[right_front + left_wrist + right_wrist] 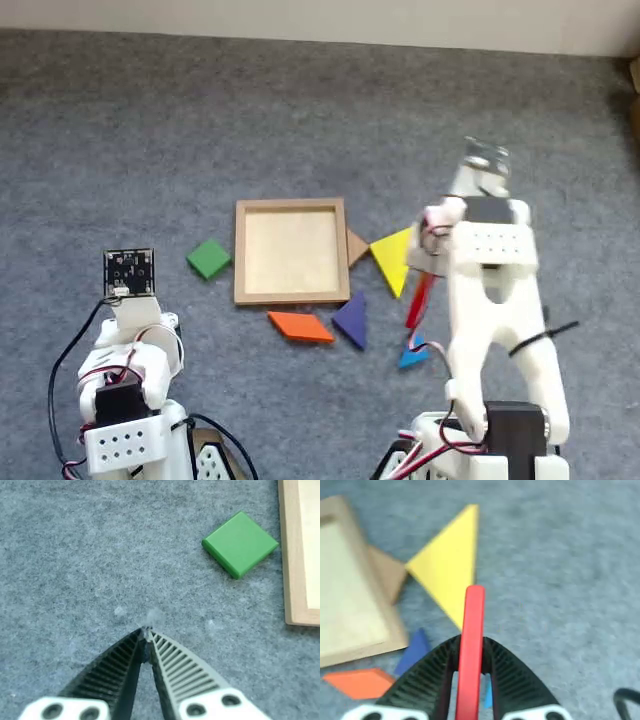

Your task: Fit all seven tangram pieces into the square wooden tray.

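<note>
The square wooden tray lies mid-table with nothing inside it. A green square sits just left of it; the left wrist view shows the same green square ahead of my left gripper, which is shut on nothing above bare carpet. My right gripper is shut on a red piece, held edge-on above the carpet right of the tray. A yellow triangle and a tan triangle lie by the tray's right side. An orange parallelogram, a dark blue triangle and a light blue triangle lie in front.
Grey carpet covers the table. The right arm rises over the area right of the pieces. The left arm stands at the front left. Open carpet stretches behind the tray and to the far left.
</note>
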Action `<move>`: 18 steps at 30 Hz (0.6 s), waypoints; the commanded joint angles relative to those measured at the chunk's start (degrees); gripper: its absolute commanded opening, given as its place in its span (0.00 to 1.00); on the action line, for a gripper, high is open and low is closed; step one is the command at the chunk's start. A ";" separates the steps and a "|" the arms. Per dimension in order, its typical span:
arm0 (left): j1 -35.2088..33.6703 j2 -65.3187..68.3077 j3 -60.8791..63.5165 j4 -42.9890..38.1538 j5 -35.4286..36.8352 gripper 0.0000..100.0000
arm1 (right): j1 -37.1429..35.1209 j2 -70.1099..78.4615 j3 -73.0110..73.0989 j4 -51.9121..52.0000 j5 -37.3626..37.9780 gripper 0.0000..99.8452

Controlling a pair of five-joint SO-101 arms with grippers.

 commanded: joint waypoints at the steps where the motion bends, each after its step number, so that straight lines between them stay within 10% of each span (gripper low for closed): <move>1: -0.75 -0.75 0.57 -0.79 -0.18 0.01 | -8.75 -0.48 -4.44 -4.88 0.35 0.00; 18: -0.84 -0.75 0.57 -0.70 -0.18 0.01 | -19.56 36.09 -44.09 3.03 0.44 0.00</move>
